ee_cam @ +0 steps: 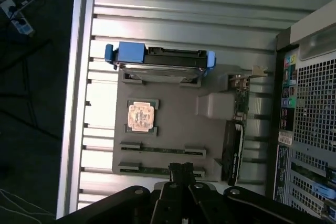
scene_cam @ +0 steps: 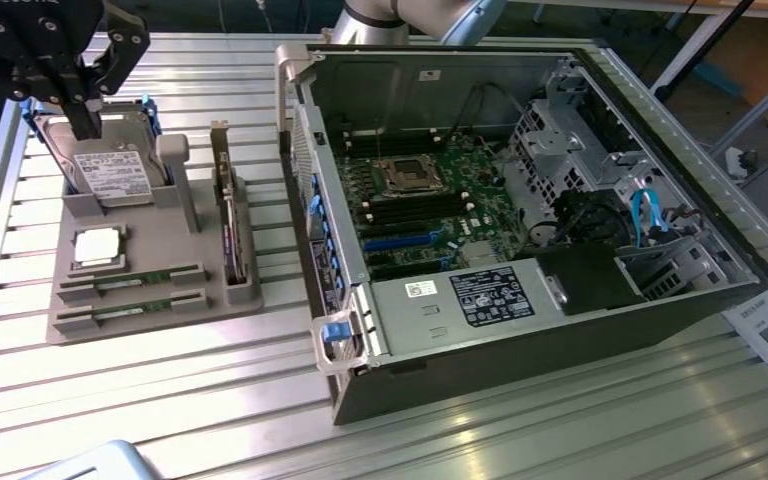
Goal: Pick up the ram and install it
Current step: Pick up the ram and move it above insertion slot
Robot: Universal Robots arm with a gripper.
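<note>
Exterior view: the gripper (scene_cam: 87, 128) hangs at the upper left of the frame, over the far end of a gray holder (scene_cam: 157, 325) that sits on the slatted metal desk (scene_cam: 157, 400). Its fingers (scene_cam: 84, 112) are closed together and carry nothing.

- Behind them in the picture a hard drive (scene_cam: 113, 172) leans in the holder.
- Lower down lies a square processor chip (scene_cam: 97, 246).
- Nearer the lower edge of the frame the first ram stick (scene_cam: 133, 279) and the second ram stick (scene_cam: 128, 310) lie side by side, each in its own slot, well apart from the gripper.
- An expansion card (scene_cam: 232, 235) stands on edge along the holder's side toward the exterior view's right.
- An open computer case (scene_cam: 651, 300) takes the middle and right of the frame, with its motherboard (scene_cam: 418, 195) exposed.

Wrist view: looks straight down on the holder (ee_cam: 178, 129).

- The gripper (ee_cam: 181, 169) shows its fingers (ee_cam: 176, 172) pressed shut, with no gap between them and nothing held.
- Their tips overlap the second ram stick (ee_cam: 152, 170) in the picture; height above it cannot be read here.
- The first ram stick (ee_cam: 163, 149) lies just beyond, then the processor chip (ee_cam: 142, 116), then the hard drive (ee_cam: 160, 62) with blue side rails.
- The expansion card (ee_cam: 234, 148) sits between the holder and the case's perforated rear panel (ee_cam: 310, 103).
- The desk (ee_cam: 184, 19) runs past the hard drive.
</note>
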